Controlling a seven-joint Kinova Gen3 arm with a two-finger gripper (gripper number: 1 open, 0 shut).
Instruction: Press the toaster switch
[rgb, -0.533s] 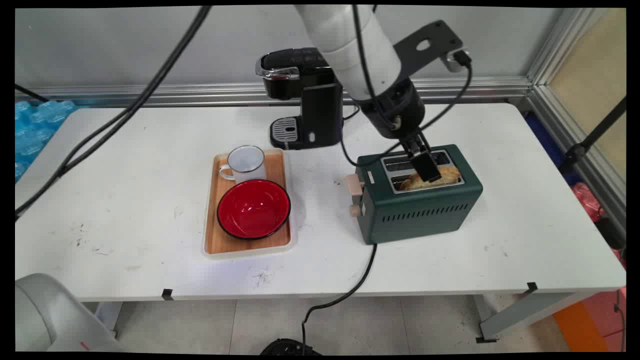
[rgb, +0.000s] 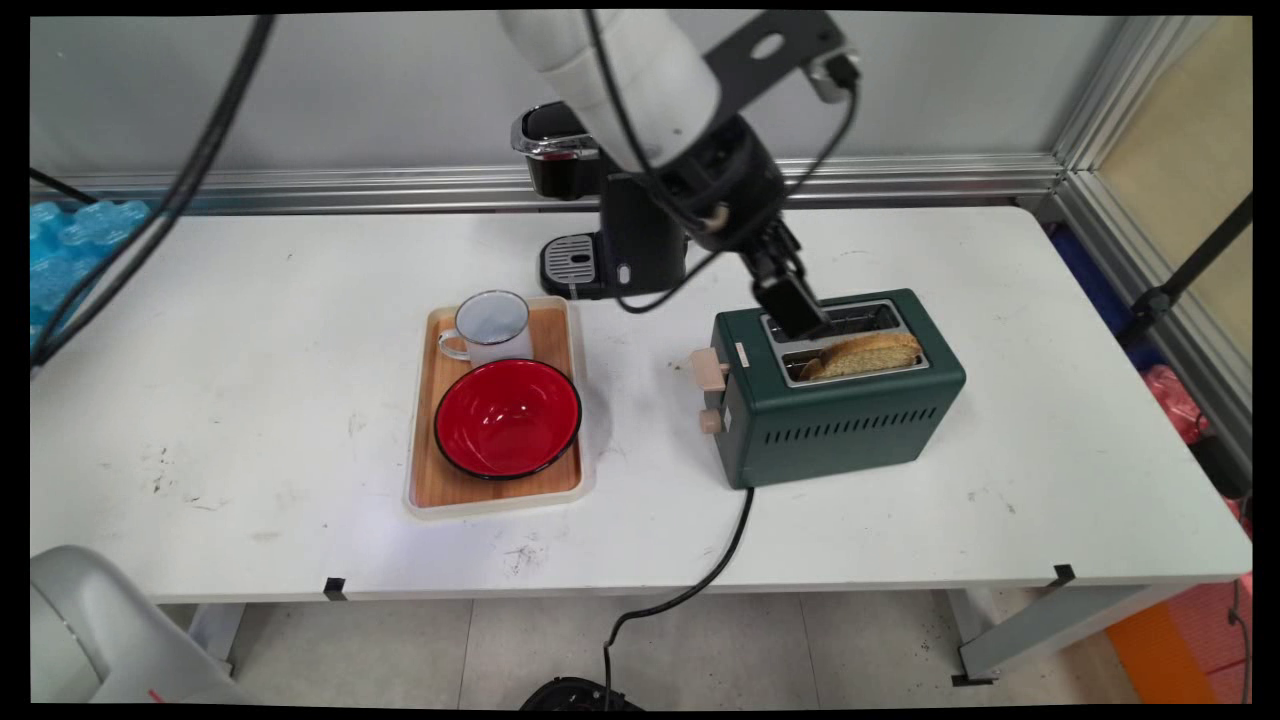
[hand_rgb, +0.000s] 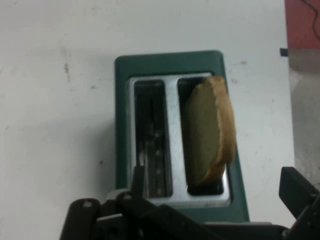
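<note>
Black against the pale wall, the two-finger gripper (rgb: 795, 305) hangs from the white arm just above the left end of a dark green two-slot toaster (rgb: 840, 395). Its fingers stand apart and hold nothing; in the hand view one finger (hand_rgb: 296, 192) shows at the lower right, well clear of the rest of the linkage. The toaster stands on the right half of the white tabletop (rgb: 250, 400), with its black power cord (rgb: 700, 575) running off the near edge. A slice of toasted bread (rgb: 865, 353) leans out of the near slot, tilted along its length; the far slot (hand_rgb: 150, 145) holds no bread, and the gripper hangs just over that slot's left end. On the toaster's left end are a beige lever (rgb: 708, 368) and a small beige knob (rgb: 709, 421). Left of the toaster, well apart from it, lies a wooden tray with a white rim (rgb: 425, 505). It carries a red bowl with a black rim (rgb: 507, 417) at the near end and a white enamel mug (rgb: 490, 325) at the far end, the two just beside each other. Behind the tray and the toaster, near the wall, stands a black coffee machine (rgb: 610, 215), partly hidden by the arm.
</note>
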